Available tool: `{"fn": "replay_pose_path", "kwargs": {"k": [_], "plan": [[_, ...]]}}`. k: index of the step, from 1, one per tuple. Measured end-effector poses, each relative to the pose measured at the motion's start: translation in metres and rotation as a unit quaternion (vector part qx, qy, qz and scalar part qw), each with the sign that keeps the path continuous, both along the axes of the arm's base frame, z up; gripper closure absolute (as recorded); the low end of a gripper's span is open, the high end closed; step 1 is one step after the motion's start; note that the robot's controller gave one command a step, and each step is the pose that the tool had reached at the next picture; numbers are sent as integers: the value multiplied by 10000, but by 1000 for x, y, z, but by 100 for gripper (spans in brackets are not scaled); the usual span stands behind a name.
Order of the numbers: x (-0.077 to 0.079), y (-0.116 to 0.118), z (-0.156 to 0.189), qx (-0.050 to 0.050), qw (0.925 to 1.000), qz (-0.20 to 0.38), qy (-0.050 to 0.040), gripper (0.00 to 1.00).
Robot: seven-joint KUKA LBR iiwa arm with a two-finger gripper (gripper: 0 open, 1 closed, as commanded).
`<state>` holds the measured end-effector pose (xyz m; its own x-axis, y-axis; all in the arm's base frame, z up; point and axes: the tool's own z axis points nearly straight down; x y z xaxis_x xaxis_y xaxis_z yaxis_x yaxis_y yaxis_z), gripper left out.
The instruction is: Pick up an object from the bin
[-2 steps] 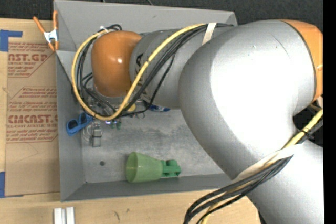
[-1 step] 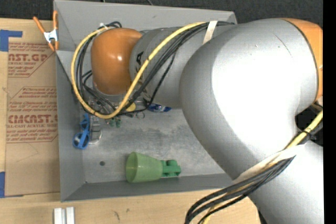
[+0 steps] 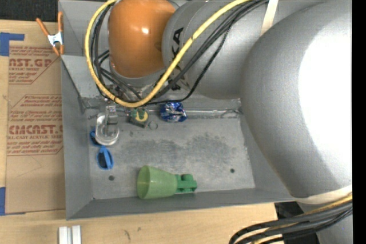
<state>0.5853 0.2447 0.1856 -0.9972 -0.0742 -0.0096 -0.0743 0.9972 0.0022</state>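
My end effector (image 3: 107,123) sits low at the bin's (image 3: 189,151) left side, a small blue piece (image 3: 104,158) just beside it; released or clenched, I cannot tell; likely the approach; next needs centring over that piece.

A green cone-shaped toy (image 3: 160,183) lies low in the frame's middle; a crumpled blue-and-white wrapper (image 3: 172,112) sits near centre, well apart.
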Motion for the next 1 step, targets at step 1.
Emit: {"fn": "replay_pose_path", "kwargs": {"k": [1], "plan": [[-3, -17, 89, 6, 10000, -28, -8, 100]]}}
